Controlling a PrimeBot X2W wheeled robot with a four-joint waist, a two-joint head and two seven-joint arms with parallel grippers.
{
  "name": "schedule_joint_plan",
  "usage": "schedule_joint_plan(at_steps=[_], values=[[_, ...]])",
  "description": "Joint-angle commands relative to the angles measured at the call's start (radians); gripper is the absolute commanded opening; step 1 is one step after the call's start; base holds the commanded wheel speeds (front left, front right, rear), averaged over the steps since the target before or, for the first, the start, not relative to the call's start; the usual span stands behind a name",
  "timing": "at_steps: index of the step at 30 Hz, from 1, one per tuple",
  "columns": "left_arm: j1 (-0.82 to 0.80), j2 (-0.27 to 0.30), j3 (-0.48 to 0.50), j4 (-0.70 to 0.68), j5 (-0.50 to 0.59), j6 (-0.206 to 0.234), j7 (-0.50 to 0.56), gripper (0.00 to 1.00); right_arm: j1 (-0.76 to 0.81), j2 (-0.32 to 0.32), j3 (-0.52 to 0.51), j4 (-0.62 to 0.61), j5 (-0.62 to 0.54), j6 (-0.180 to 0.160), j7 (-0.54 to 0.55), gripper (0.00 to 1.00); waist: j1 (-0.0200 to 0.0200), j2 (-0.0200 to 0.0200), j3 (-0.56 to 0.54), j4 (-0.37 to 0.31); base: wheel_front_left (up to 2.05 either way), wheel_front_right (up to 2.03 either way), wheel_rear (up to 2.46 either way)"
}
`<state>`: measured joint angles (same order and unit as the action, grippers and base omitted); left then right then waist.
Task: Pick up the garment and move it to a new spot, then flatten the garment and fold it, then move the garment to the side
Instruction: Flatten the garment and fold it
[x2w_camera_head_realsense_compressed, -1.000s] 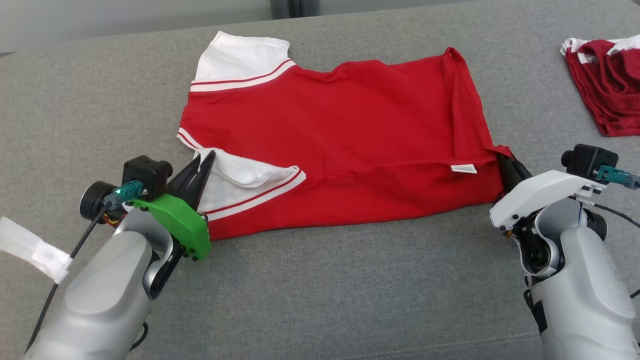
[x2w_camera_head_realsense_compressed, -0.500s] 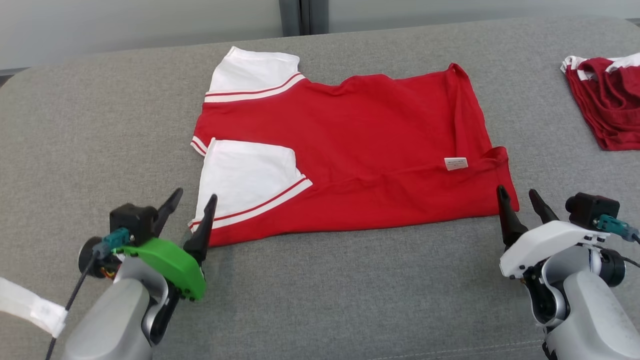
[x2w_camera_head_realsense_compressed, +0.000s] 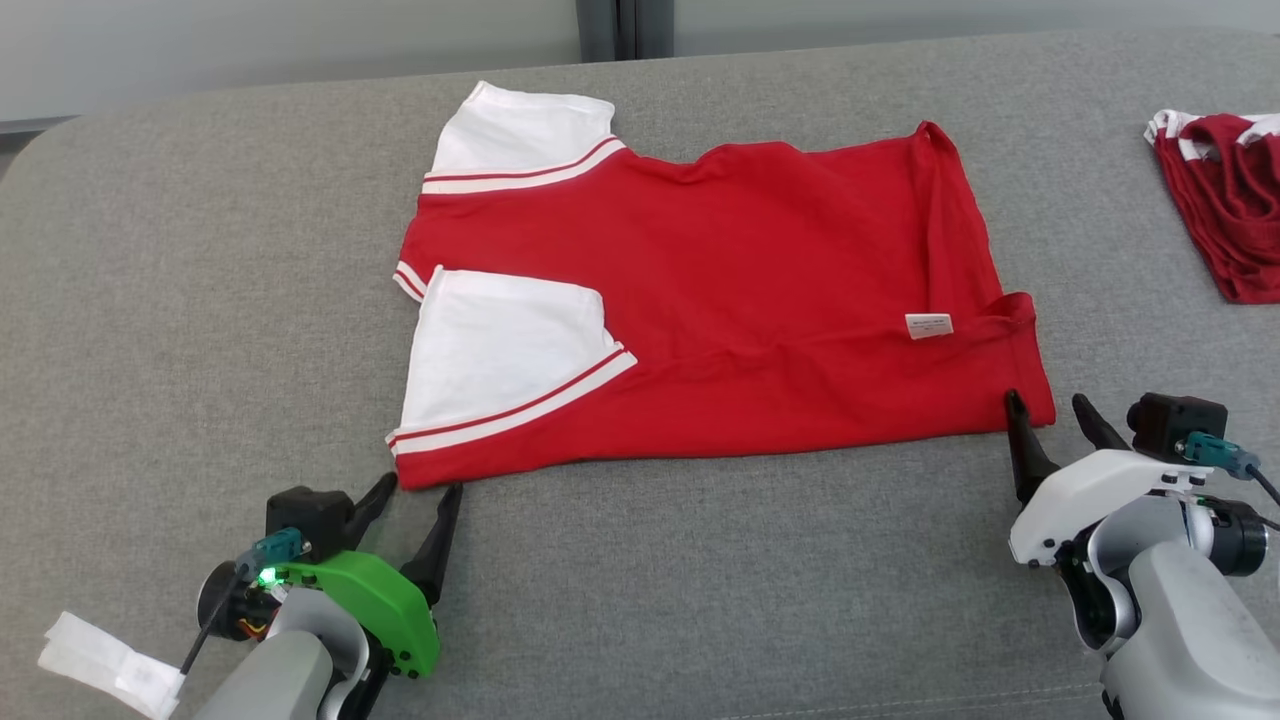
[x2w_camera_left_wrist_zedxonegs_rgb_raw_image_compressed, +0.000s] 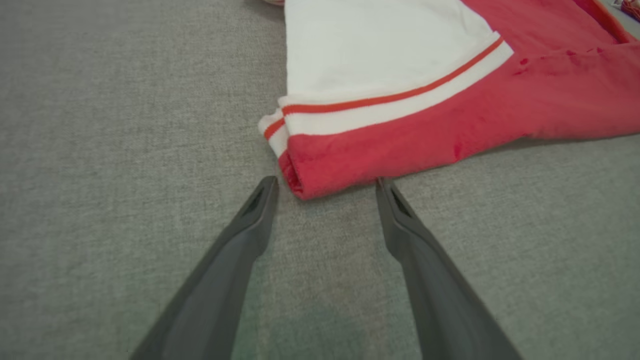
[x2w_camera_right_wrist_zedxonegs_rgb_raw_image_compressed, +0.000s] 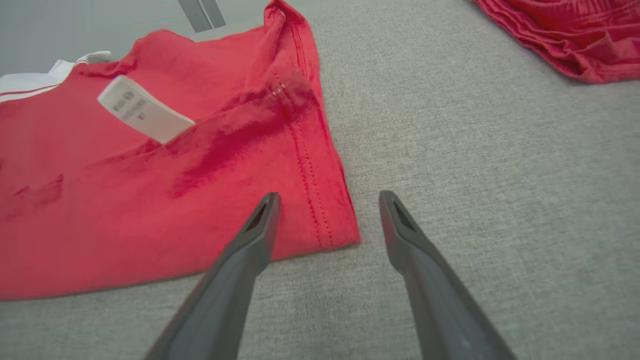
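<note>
Two grippers sit nearest the viewer, both with fingers spread wide and nothing between them. The left gripper (x2w_camera_head_realsense_compressed: 422, 486), on a green housing (x2w_camera_head_realsense_compressed: 385, 610), points at the near left corner of the garment (x2w_camera_head_realsense_compressed: 760, 290); its wrist view shows that corner just beyond the gap between its fingertips, and whether a tip touches the cloth cannot be told. The right gripper (x2w_camera_head_realsense_compressed: 1046, 398), on a white housing (x2w_camera_head_realsense_compressed: 1085, 490), points at the garment's near right corner; in its wrist view one finger lies over the red hem and the other over bare grey fabric just right of the garment, contact again unclear.

The garment is a red short-sleeved shirt, lying flat and folded on a grey cushioned surface (x2w_camera_head_realsense_compressed: 700, 580); its collar end points left and its hem right. A white sleeve (x2w_camera_head_realsense_compressed: 500, 350) with a red stripe is folded over the garment's near left part; a small white label (x2w_camera_head_realsense_compressed: 928, 325) shows on the garment near its right hem; a second white sleeve (x2w_camera_head_realsense_compressed: 525, 130) sticks out at the garment's far left corner.

A second pile of red cloth with white trim (x2w_camera_head_realsense_compressed: 1225, 220) lies well apart from the garment, to its far right. A pale wall (x2w_camera_head_realsense_compressed: 250, 50) with a dark vertical strip (x2w_camera_head_realsense_compressed: 625, 15) rises beyond the garment's far edge.
</note>
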<state>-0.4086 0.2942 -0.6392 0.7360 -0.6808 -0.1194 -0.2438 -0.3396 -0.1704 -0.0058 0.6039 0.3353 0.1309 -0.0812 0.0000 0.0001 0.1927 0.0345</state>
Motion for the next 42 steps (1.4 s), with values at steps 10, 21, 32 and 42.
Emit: schedule_joint_plan(at_steps=[10,21,32,42], values=[[-0.086,-0.027,0.009,0.067,-0.046,-0.009,-0.011,0.16,-0.104,0.029,0.015,0.171,-0.004,-0.001,-0.027,0.39,0.0,-0.0001,0.037,0.01,0.0,0.0,0.0],[-0.067,-0.013,0.045,0.036,-0.068,-0.012,-0.022,0.0,-0.104,0.023,0.064,0.225,0.054,-0.001,-0.114,0.0,0.0,-0.0001,-0.012,0.019,0.0,0.0,0.0],[0.144,0.001,0.126,-0.13,-0.016,0.027,-0.021,0.0,0.06,0.001,0.103,0.075,0.142,-0.001,-0.129,0.0,0.0,-0.0001,-0.098,0.012,0.0,0.0,0.0],[0.342,0.02,0.13,-0.283,-0.024,0.093,-0.007,0.0,0.292,-0.001,0.046,-0.154,0.139,-0.001,-0.05,0.0,0.0,-0.0001,-0.128,0.026,0.0,0.0,0.0]])
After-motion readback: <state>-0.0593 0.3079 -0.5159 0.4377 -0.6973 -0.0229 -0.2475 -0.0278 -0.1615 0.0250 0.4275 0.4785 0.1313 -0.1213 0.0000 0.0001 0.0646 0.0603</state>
